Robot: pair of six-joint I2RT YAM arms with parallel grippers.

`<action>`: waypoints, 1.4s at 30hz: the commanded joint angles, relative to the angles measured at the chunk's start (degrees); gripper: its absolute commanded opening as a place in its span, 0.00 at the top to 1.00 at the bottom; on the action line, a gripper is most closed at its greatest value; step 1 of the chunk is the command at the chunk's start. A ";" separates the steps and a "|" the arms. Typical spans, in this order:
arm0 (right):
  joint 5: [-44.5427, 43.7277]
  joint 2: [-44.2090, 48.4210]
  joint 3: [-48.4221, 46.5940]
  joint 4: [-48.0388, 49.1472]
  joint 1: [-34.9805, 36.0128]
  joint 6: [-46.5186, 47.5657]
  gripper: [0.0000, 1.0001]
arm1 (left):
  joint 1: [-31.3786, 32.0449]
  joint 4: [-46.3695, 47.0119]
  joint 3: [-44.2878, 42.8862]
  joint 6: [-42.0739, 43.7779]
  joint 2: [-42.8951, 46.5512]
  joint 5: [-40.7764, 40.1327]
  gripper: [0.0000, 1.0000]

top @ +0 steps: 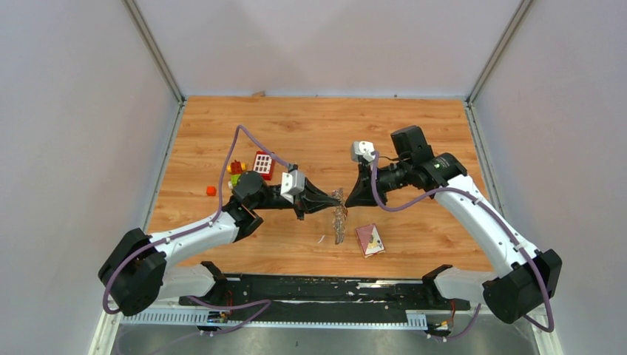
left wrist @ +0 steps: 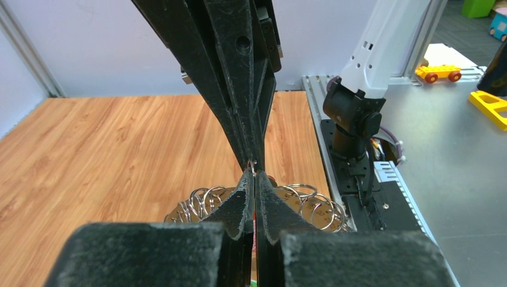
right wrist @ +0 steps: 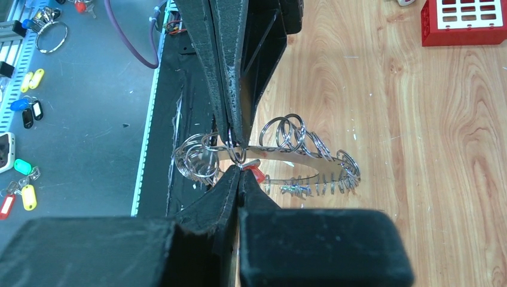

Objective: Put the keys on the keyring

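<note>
Though unseen overhead, red tag (right wrist: 256,173) shows by keyring (right wrist: 293,153).

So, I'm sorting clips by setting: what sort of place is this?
Most likely a robotics lab test cell, not a home: a wooden tabletop boxed in by plain pale panels, two robot arms bolted to a rail at its near edge, and a grey metal bench strewn with spare key tags.

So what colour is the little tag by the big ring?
Red tag; right wrist view shows it best.
</note>
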State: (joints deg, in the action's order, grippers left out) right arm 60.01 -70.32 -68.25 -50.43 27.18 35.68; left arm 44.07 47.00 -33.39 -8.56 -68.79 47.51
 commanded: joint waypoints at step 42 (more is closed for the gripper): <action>-0.54 9.33 3.99 11.38 3.01 2.93 0.68 | -0.13 12.41 0.06 -8.13 -0.47 1.27 1.00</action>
State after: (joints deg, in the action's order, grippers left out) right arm 58.57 -60.66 -64.49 -42.24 29.54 39.48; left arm 43.83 55.42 -32.62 -16.40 -69.60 49.54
